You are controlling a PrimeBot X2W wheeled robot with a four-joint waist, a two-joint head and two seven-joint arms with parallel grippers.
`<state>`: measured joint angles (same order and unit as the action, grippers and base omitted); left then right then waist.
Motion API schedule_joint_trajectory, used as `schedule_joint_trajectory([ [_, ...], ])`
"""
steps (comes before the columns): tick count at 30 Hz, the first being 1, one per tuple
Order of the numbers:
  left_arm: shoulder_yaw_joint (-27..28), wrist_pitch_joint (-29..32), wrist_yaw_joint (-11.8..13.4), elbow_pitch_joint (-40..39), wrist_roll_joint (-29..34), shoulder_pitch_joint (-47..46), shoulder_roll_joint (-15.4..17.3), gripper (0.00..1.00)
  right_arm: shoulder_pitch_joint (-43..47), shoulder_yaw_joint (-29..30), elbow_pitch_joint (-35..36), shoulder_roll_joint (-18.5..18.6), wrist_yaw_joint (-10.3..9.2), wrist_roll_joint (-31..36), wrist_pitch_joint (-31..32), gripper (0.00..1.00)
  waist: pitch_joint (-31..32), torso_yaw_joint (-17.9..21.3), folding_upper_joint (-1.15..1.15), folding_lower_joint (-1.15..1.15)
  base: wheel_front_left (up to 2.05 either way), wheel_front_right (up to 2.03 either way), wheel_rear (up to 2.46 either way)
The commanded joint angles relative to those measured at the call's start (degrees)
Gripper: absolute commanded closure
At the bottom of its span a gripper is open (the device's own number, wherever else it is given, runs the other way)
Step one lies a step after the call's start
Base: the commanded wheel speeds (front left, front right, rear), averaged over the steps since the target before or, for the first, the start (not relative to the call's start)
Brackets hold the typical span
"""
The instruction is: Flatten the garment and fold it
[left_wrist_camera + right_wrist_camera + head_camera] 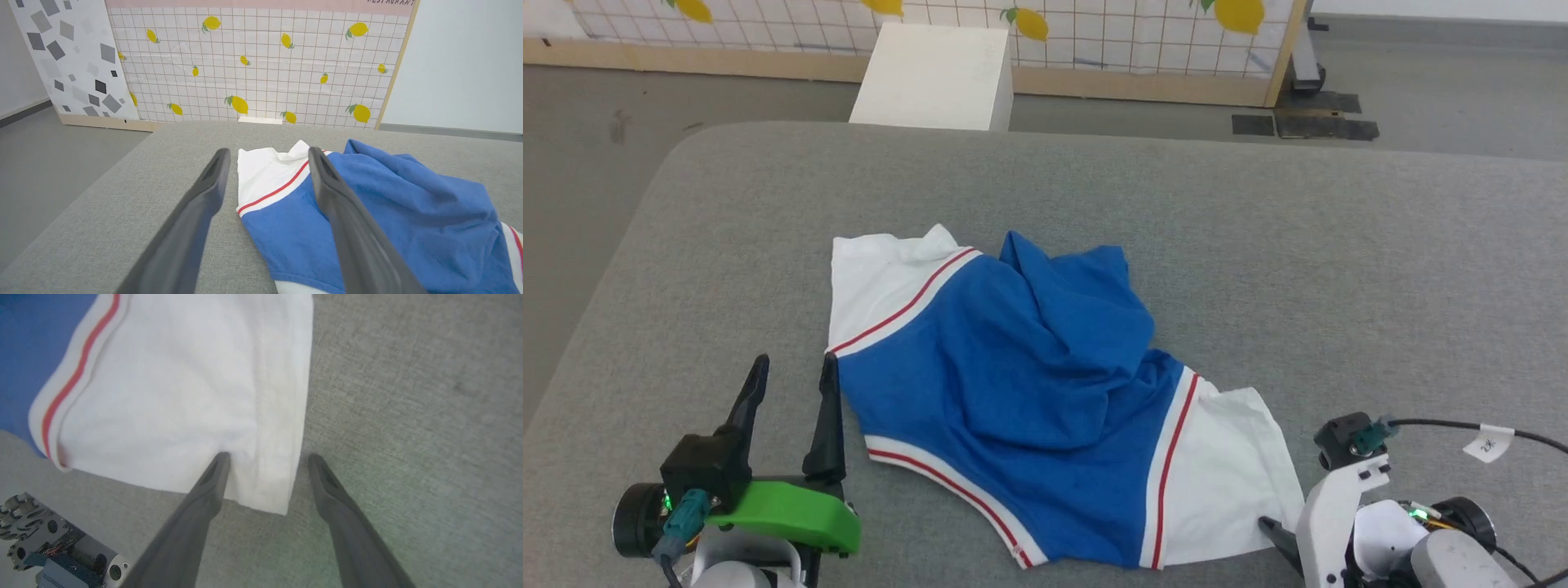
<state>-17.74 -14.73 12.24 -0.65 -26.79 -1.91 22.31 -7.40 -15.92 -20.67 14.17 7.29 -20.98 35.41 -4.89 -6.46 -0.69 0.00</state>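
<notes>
The right gripper (pixel 268 457) has its jaws wide apart over the near corner of the white sleeve (pixel 184 396), probably not yet touching it. The left gripper (pixel 796 363), also wide apart and empty, stands just beside the other sleeve (pixel 874 278). The blue jersey T-shirt (pixel 1013 367) lies crumpled on the grey table (pixel 1258 229), its long axis from far left to near right.

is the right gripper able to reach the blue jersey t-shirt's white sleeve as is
Probably yes: the open right gripper straddles the edge of the blue jersey T-shirt's white sleeve, nothing between.
</notes>
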Motion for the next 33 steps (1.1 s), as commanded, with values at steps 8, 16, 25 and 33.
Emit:
schedule_joint_trajectory([
  [8, 0.43, -0.24, 0.39, 0.24, 0.25, 0.3, -0.11, 0.0, -0.39, -5.85, -3.84, 0.68, 0.2, -4.1, 1.82, 1.0, 0.62, 0.47, 0.69, 0.0, 0.0, 0.0, 0.0],
  [16, 1.01, 2.01, 0.01, 0.92, -1.09, 1.13, 1.71, 0.0, 0.01, 3.7, 3.19, 4.12, 0.2, -2.83, -2.5, 1.0, 4.05, 3.13, 0.69, 0.0, 0.0, 0.0, 0.0],
  [25, 0.46, 10.32, -4.15, 2.65, -4.85, -2.82, 4.9, 0.0, 5.51, 17.65, 10.02, 4.62, 0.2, 0.56, 0.03, 1.0, 4.25, 5.83, 0.69, 0.0, 0.0, 0.0, 0.0],
  [33, -1.15, 21.99, -12.34, 13.19, -10.69, -11.59, 8.09, 0.0, 6.8, 22.69, 14.53, 2.15, 0.2, 2.18, 1.51, 1.0, 0.73, 9.03, 0.69, 0.0, 0.0, 0.0, 0.0],
])
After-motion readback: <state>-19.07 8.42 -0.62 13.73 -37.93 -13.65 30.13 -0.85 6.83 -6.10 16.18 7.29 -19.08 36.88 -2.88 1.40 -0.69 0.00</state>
